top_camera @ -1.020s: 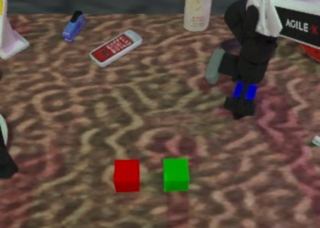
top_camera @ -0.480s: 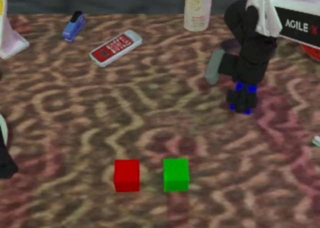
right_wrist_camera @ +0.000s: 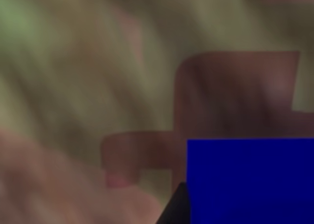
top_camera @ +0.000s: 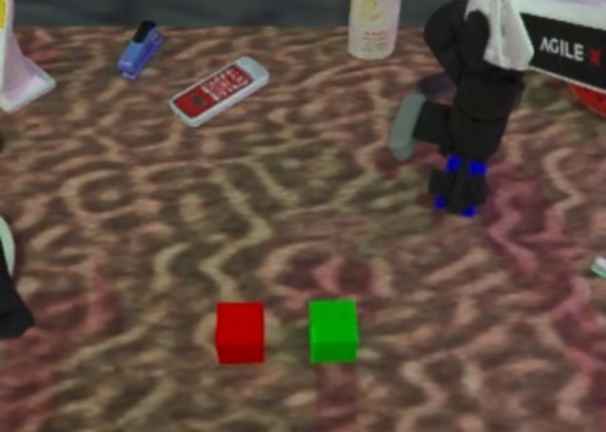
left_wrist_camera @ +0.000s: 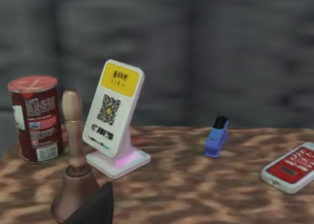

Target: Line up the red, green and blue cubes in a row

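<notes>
Small deep-blue solid cube (top_camera: pixel 461 171): sits under the right gripper (top_camera: pixel 460 188), only blue corners showing around the black fingers in the top view; it fills the near field of the right wrist view, one finger against its side. The gripper looks clamped on the cube. Bright red plain cube (top_camera: pixel 240 332) and bright green plain cube (top_camera: pixel 333 330): a near-side pair, small gap between them, well apart from the gripper toward its near left. Judgement: lift straight, carry over, set blue just beyond green at matching gap, edges square. Left gripper (top_camera: pixel 11 304) parked at the table's left edge; fingers not readable.
</notes>
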Tool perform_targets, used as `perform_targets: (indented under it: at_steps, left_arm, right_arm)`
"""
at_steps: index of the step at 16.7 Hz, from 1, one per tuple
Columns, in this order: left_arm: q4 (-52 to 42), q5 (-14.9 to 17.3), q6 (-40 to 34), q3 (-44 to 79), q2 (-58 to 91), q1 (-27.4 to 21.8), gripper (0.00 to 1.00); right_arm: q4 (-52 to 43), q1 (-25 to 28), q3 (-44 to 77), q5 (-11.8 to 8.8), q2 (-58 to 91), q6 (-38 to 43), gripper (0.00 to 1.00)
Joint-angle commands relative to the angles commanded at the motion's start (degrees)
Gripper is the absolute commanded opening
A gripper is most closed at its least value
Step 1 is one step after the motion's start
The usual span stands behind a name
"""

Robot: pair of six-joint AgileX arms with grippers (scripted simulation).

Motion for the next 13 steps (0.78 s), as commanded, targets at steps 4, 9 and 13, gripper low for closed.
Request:
perform_targets:
  at_steps: [4,9,13]
  left_arm:
    - [0.0,0.0,0.0,0.0,0.0,0.0,1.00]
    - [0.0,0.0,0.0,0.0,0.0,0.0,1.00]
    - [0.0,0.0,0.0,0.0,0.0,0.0,1.00]
  right_arm:
    - [-0.3,-0.2,-0.1,0.0,-0.5,0.2,0.00]
    - [-6.7,0.0,4.9,-0.1,-1.8,0.1,0.00]
    - [-13.4,0.3,9.9,-0.1,-3.5,0.1,0.00]
